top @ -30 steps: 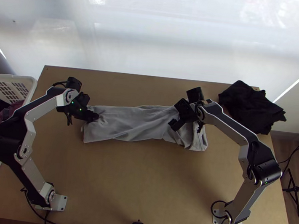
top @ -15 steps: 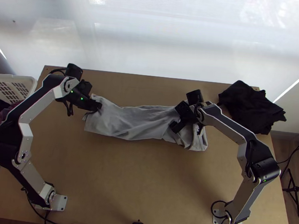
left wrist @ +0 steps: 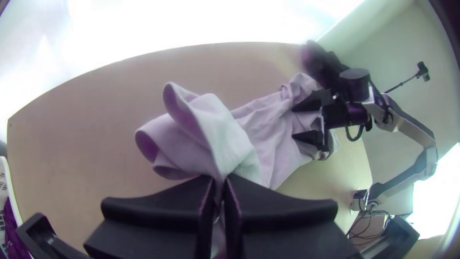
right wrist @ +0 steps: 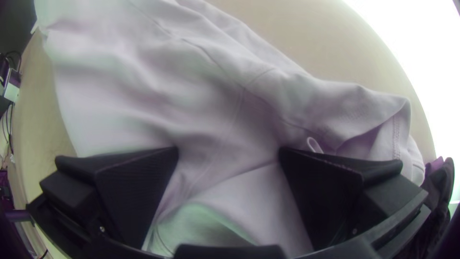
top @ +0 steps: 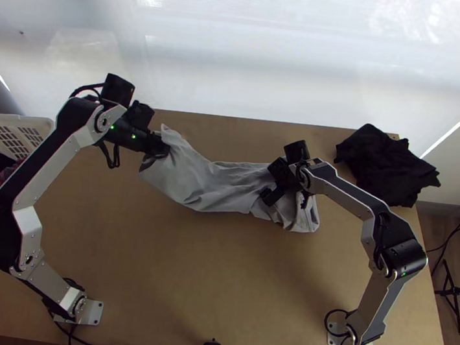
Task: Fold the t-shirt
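The grey t-shirt (top: 222,181) lies as a long folded strip across the table's middle, its left end lifted. My left gripper (top: 161,147) is at that end; in the left wrist view the left gripper (left wrist: 220,184) is shut on the bunched cloth (left wrist: 239,148), with loose folds around its fingertips. Over the strip's right part is my right gripper (top: 270,194). Seen from its own wrist, the right gripper (right wrist: 229,153) stands open, with creased cloth (right wrist: 191,96) beneath and between its wide-apart fingers.
A bunched black cloth (top: 387,165) lies at the table's far right corner. At the left edge stands a white basket (top: 45,130) with clothes in it. Bare wood of the table (top: 220,276) shows between the arms' bases.
My left gripper has moved up the picture and slightly right, raising the shirt's left end and bending the strip. The right gripper has hardly moved; its arm's elbow has shifted slightly left.
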`<state>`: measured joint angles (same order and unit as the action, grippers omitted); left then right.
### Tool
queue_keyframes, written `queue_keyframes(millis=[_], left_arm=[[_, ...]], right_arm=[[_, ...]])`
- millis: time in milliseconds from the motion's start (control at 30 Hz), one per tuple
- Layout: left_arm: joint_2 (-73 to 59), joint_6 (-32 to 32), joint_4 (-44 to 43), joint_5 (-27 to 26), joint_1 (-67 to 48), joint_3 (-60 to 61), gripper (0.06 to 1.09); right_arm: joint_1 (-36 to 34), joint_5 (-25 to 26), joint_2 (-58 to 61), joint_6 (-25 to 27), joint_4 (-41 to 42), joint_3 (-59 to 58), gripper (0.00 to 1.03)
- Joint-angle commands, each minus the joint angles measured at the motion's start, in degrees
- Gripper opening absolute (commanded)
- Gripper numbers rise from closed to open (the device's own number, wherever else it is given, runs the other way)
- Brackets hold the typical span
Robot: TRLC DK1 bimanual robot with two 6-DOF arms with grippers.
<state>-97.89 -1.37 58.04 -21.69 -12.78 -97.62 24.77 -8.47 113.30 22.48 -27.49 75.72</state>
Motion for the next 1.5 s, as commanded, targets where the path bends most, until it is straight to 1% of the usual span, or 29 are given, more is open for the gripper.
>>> queue_keyframes(millis=[0,167,300,433,600,833,900,1033,1167,1300,1400,1467], left_arm=[[-0.46,2.60,-1.18,-1.86,-3.92,-5.91,0.09],[-2.75,2.60,-1.70,-2.13,-6.65,-7.14,0.09],[-4.15,3.56,-4.34,-2.92,-8.85,-7.84,0.09],[-6.26,5.76,-6.80,-3.44,-11.31,-10.83,0.09],[-9.08,8.05,-10.32,-4.41,-14.12,-13.38,0.09],[-11.98,10.24,-17.88,-4.32,-18.34,-13.38,0.09],[-12.94,10.59,-20.51,-4.32,-19.66,-13.38,0.09],[-14.17,14.37,-26.49,-4.23,-21.94,-13.56,0.09],[-16.02,14.73,-29.39,-4.06,-24.84,-13.47,0.09],[-18.48,14.64,-31.85,-3.71,-26.69,-13.38,0.09],[-21.21,15.87,-35.98,-3.44,-27.65,-13.73,0.09],[-23.58,15.96,-36.60,-3.44,-28.36,-15.32,0.09]], right_arm=[[0.36,0.65,-2.29,-1.39,-0.46,0.48,0.98],[1.07,0.65,-11.08,-2.88,-1.96,2.41,0.98],[0.71,0.56,-16.79,-2.79,-8.11,6.81,0.98],[-1.13,0.47,-21.19,-2.35,-13.47,11.29,0.98],[-5.26,0.56,-26.55,-1.74,-18.75,12.96,0.98],[-14.58,0.56,-36.22,-0.77,-24.46,8.74,0.98],[-16.34,0.56,-38.68,-0.51,-25.25,7.51,0.98],[-17.57,0.56,-42.28,-0.51,-26.39,4.61,0.98],[-18.10,0.56,-43.95,-0.51,-26.39,2.50,0.98],[-18.36,0.65,-44.21,-0.68,-26.48,3.55,0.98],[-18.62,0.65,-44.30,-1.03,-26.92,3.99,0.98],[-19.33,0.74,-44.56,-1.12,-27.36,3.82,0.98]])
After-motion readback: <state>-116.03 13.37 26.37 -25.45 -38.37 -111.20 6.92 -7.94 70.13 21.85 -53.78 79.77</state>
